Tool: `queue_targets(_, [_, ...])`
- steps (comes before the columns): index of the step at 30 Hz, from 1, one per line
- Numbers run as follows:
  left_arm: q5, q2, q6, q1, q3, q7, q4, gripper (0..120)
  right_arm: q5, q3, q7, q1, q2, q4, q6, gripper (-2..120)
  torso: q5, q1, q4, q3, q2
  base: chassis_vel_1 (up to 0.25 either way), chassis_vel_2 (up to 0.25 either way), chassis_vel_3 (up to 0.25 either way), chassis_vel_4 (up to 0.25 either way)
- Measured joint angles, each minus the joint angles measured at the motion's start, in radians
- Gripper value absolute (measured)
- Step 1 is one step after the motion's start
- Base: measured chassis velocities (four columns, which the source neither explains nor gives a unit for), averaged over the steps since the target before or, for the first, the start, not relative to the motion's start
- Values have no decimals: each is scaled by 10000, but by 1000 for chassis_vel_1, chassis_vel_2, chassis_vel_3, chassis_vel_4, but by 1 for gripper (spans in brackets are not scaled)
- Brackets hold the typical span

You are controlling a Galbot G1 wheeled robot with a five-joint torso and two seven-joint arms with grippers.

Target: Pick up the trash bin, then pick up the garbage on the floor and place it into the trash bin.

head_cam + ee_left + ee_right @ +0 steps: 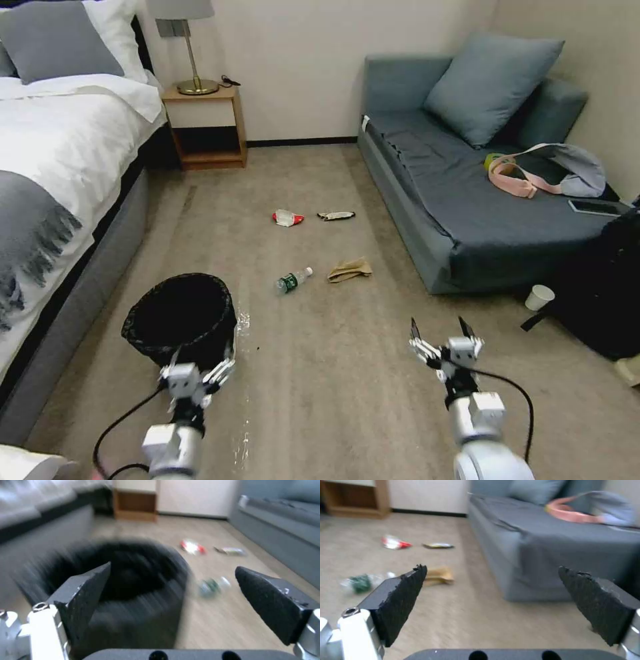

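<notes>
The trash bin (179, 315), round and lined with a black bag, stands on the carpet beside the bed. My left gripper (202, 365) is open right at its near side; in the left wrist view the blurred trash bin (133, 580) lies partly between the open left gripper (173, 567) fingers. My right gripper (440, 330) hangs open over bare floor. The garbage lies further ahead: a clear bottle (294, 280), crumpled brown paper (349, 270), a red-white wrapper (287, 218) and a dark-gold wrapper (336, 215). The right gripper (491, 567) faces the brown paper (438, 576) and the bottle (361, 582).
A bed (60, 200) runs along the left and a nightstand (207, 127) with a lamp stands at the back wall. A grey sofa (460, 193) on the right holds a cushion, a pink-strapped bag (547, 170) and a phone. A paper cup (539, 297) and a black bag (603, 293) sit by the sofa's end.
</notes>
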State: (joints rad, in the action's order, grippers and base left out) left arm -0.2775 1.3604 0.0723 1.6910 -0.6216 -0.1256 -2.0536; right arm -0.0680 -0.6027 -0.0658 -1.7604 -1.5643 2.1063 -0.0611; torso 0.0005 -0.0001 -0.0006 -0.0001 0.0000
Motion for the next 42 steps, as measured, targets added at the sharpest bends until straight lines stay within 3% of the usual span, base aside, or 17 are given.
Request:
queue_targets(1, [0,0,0,0,0,0,0,100,0,0,0,0,0,0,0,100,0,0,0,0,0,0,0,0,0])
queue_targets(2, [-779,-702,-1612,-865,-1074,192,-447,100,-393,-291,-373,-1173,-370,610,-360,100,-17,0,2,1,0,0,0,0,0])
queue_targets(3, [-1185,-1017,-2181,-1196,-1364,186,-588,100,-462,-334,-438,-1373,-435,706,-419,100,-3,0,2,1,0,0,0,0,0])
queue_targets(4, [-1185,-1017,-2181,-1196,-1364,186,-588,100,-462,-334,-438,-1373,-435,706,-419,100,-3,0,2,1,0,0,0,0,0])
queue_targets(6, [-1769,-1487,-3011,-1731,-1859,126,-719,100,-494,-355,-465,-1446,-456,759,-449,100,-9,1,3,1,0,0,0,0,0])
queue_targets(7, [-1769,-1487,-3011,-1731,-1859,126,-719,100,-494,-355,-465,-1446,-456,759,-449,100,-9,1,3,1,0,0,0,0,0])
queue_targets(10, [-2750,-2096,-4350,-2205,-2315,-352,-762,100,-489,-360,-468,-1449,-448,770,-451,100,-7,1,6,1,0,0,0,0,0])
queue_targets(11, [-2750,-2096,-4350,-2205,-2315,-352,-762,100,-489,-360,-468,-1449,-448,770,-451,100,-7,1,6,1,0,0,0,0,0])
queue_targets(13, [-3420,-2412,-5221,-2449,-2441,-884,-628,100,-372,-416,-454,-1455,-323,849,-420,100,-2,0,4,1,0,0,0,0,0])
queue_targets(14, [-3748,-2517,-5588,-2533,-2460,-1102,-544,100,-148,-492,-410,-1419,-113,932,-298,100,-4,1,2,2,0,0,0,0,0])
queue_targets(16, [-3917,-2565,-5768,-2574,-2464,-1213,-503,100,-46,-534,-390,-1395,-18,971,-243,100,-5,1,3,1,0,0,0,0,0])
queue_targets(17, [-4675,-2726,-6452,-2767,-2484,-1668,-347,100,617,-776,-236,-1207,623,1242,110,100,-7,0,6,1,0,0,0,0,0])
queue_targets(23, [-5165,-2820,-6913,-2965,-2487,-1967,-152,100,1231,-987,-93,-1041,1215,1478,441,100,-8,1,14,2,1,0,0,0,0])
queue_targets(30, [-5367,-2981,-7239,-3410,-2442,-2247,355,100,1457,-949,-43,-933,1538,1483,481,100,-7,1,6,1,0,0,0,0,0])
queue_targets(37, [-5839,-3243,-7644,-4467,-2074,-2707,1607,100,1551,-786,-10,-826,1830,1227,233,100,-4,1,6,2,0,0,0,0,0])
queue_targets(41, [-5854,-3253,-7675,-4594,-2026,-2757,1769,100,1551,-788,-10,-836,1826,1208,192,100,-5,1,4,2,0,0,0,0,0])
queue_targets(42, [-6038,-3258,-7772,-4849,-1921,-2866,2155,100,1543,-788,-10,-871,1790,1189,111,100,-5,1,6,2,-1,0,0,0,0])
